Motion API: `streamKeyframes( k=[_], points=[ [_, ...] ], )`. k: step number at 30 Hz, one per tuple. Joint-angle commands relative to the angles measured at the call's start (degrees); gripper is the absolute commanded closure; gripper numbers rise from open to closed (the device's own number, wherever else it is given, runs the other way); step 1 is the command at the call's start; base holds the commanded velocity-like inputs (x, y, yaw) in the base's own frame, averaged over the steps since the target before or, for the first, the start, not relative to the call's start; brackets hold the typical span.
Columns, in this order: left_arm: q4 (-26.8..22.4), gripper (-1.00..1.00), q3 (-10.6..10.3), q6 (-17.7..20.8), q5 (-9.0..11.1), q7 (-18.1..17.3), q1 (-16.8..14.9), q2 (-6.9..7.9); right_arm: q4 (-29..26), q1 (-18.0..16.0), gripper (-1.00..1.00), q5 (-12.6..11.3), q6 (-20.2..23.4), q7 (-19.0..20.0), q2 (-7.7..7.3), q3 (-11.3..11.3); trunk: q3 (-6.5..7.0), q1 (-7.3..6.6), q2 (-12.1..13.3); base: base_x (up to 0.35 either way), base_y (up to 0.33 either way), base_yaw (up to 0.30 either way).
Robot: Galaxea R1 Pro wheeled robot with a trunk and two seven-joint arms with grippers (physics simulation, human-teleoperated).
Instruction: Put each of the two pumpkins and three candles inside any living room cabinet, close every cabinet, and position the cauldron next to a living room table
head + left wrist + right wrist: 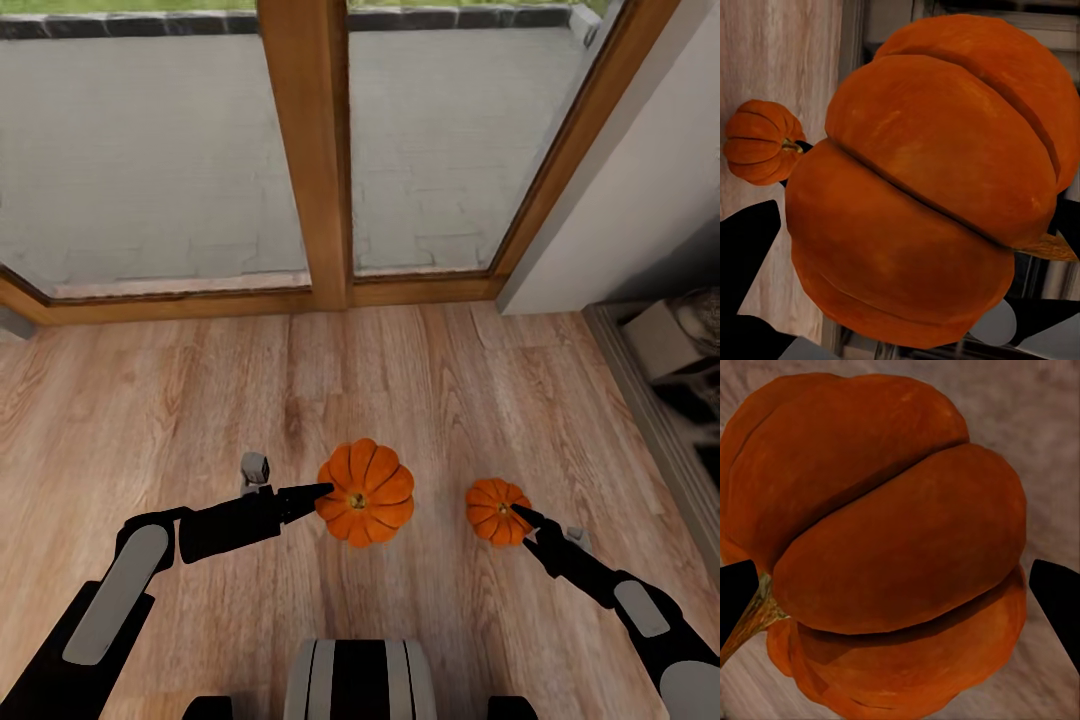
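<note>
Light wood plank floor (200, 400) fills the lower half. At 12 o'clock, wood-framed glazing (310, 150) overlooks pale outdoor paving (140, 150). At 2 o'clock, a white wall (650, 200); at 3 o'clock, a grey-edged shelf unit (670, 400).

A: Where does the head view look from?
B: High up, facing forward and down over both arms onto the plank floor (200, 400), with a glass door (310, 150) at the far side.
A: And the left wrist view?
B: Very close behind the big pumpkin (937, 187), looking past it across the floor; the small pumpkin (761, 142) sits farther off.
A: The right wrist view?
B: Pressed close to the small pumpkin (885, 540), facing it with floor behind.
A: What do they share?
B: The head view takes in both, big pumpkin (365, 492) and small pumpkin (497, 511). The two wrist views share the small one.
</note>
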Motion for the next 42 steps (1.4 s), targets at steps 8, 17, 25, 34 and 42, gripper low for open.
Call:
streamKeyframes(
  k=[8, 17, 25, 34, 42],
  points=[
    [0.2, 1.00, 0.2, 0.1, -0.9, -0.3, 0.0, 0.05, -1.1, 0.0, 1.00, -0.1, 0.3, 5.5, -0.12, -0.2, 1.75, -0.21, 0.1, 0.000, 0.000, 0.000],
    [0.4, 1.00, 0.2, 0.1, -1.0, -0.2, 0.0, 1.03, -9.7, 0.5, 1.00, -0.7, 2.0, 10.6, 0.02, -0.4, 3.74, -0.44, 0.2, 0.000, 0.000, 0.000],
    [0.4, 1.00, 0.2, 0.1, -1.0, -0.2, -0.1, 1.17, -11.5, 0.6, 1.00, -0.8, 3.2, 10.8, 0.09, -0.8, 5.52, -0.65, 0.3, 0.000, 0.000, 0.000],
    [0.4, 1.00, 0.2, 0.1, -1.0, -0.1, -0.2, 1.17, -11.6, 0.6, 1.00, -0.7, 3.1, 10.8, 0.25, -0.7, 7.51, -0.88, 0.4, 0.000, 0.000, 0.000],
    [0.4, 1.00, 0.2, 0.1, -1.0, -0.1, -0.1, 1.17, -11.6, 0.6, 1.00, -0.7, 3.0, 10.8, 0.17, -0.9, 9.28, -1.09, 0.6, 0.000, 0.000, 0.000]
  ],
)
